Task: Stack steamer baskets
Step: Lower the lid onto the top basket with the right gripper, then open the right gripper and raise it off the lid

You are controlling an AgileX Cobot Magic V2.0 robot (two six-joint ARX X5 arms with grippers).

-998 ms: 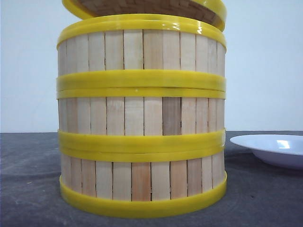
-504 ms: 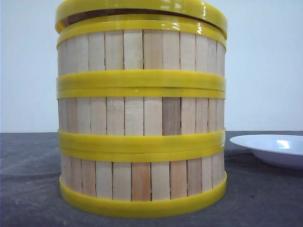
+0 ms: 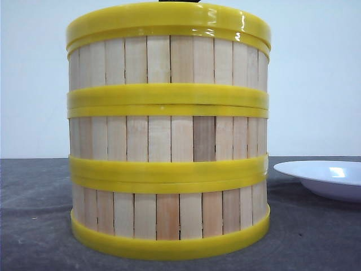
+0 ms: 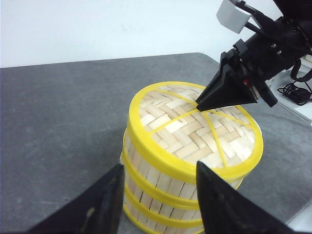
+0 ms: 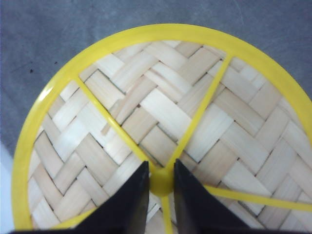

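Observation:
Three steamer baskets (image 3: 169, 141) stand stacked in one column on the grey table, pale slat walls between yellow rims. The woven lid (image 4: 195, 131) with its yellow rim (image 3: 169, 20) lies flat on the top basket. My right gripper (image 5: 161, 165) comes down from above and is shut on the lid's small yellow knob (image 5: 161, 181); the left wrist view shows this gripper (image 4: 202, 103) over the lid's centre. My left gripper (image 4: 159, 168) hangs open beside the stack, apart from it, nothing between its fingers.
A white plate (image 3: 327, 178) sits on the table to the right of the stack. In the left wrist view the table's edge (image 4: 297, 214) runs close behind the stack, with cables (image 4: 292, 90) beyond it.
The lid, tilted above the top basket a second ago, has come down and now sits level on its rim, held by the right gripper.

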